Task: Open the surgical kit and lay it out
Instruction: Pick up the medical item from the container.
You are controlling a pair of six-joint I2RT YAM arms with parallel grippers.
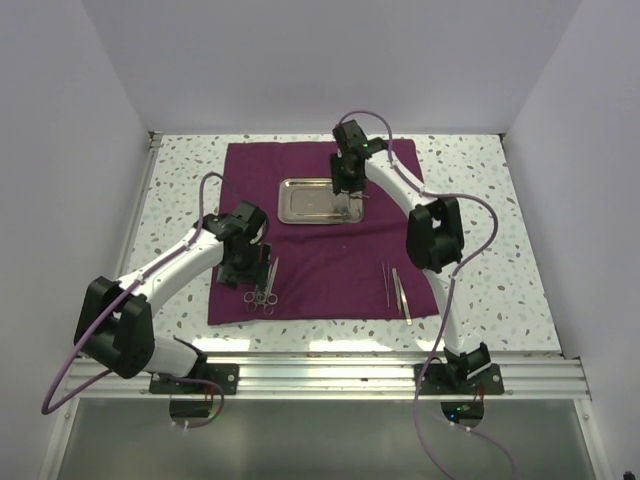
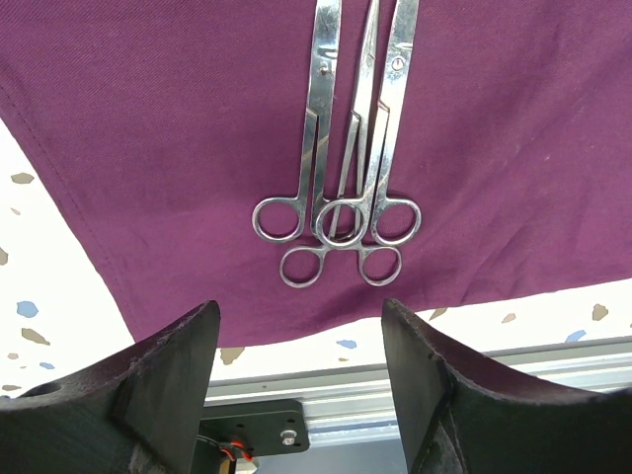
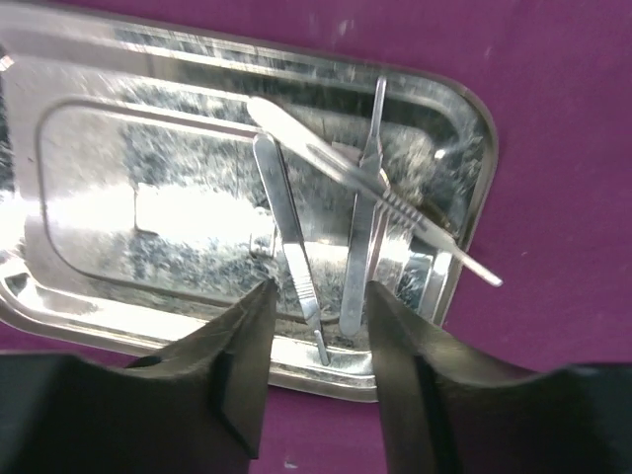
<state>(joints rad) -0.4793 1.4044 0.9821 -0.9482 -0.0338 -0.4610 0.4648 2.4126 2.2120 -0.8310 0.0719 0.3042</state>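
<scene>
Left gripper (image 2: pixel 301 311) hangs with its jaws wide apart and nothing between them, above the near left edge of the maroon cloth (image 1: pixel 320 270). Ring-handled instruments (image 2: pixel 357 128) lie side by side there, rings toward the arms' bases. Right gripper (image 3: pixel 321 291), jaws partly apart and clasping nothing, hovers over the steel tray (image 1: pixel 305 200) on the far middle of the cloth. Slim silver handles (image 3: pixel 289 237) lie crossed inside the tray. Tweezers (image 1: pixel 397 290) rest by the cloth's near right edge. The cloth is spread flat on a speckled white tabletop (image 1: pixel 480 260), boxed in by plain white walls (image 1: pixel 320 60), with an aluminium rail (image 1: pixel 330 375) just off its near side.
</scene>
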